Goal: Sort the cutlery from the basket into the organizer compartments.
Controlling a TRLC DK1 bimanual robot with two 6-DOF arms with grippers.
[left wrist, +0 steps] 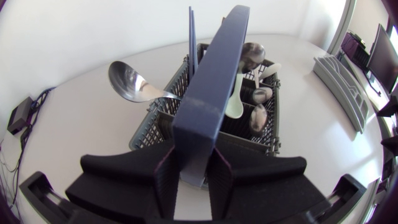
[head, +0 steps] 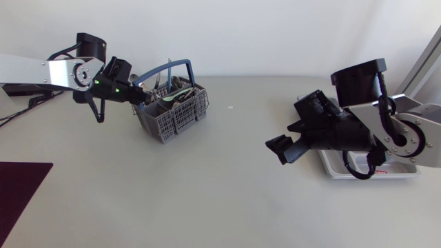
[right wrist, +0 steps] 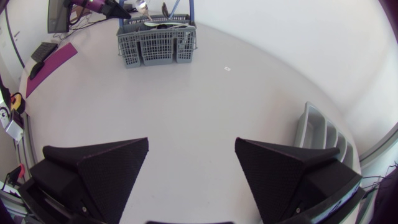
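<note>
Your left claw [left wrist: 193,171] is clamped on the blue handle [left wrist: 214,87] of the grey basket [head: 180,117], with its 2 fingers pressing the handle from either side. The basket is on the left part of the tabletop [head: 207,193], well apart from the organizer [head: 335,165] at the right. A big steel spoon [left wrist: 127,81] sticks out over the basket's rim, and more cutlery [left wrist: 256,117] lies inside. Your right claw [right wrist: 191,146] hangs wide open with nothing in it, near the organizer, which lies partly under your right arm.
</note>
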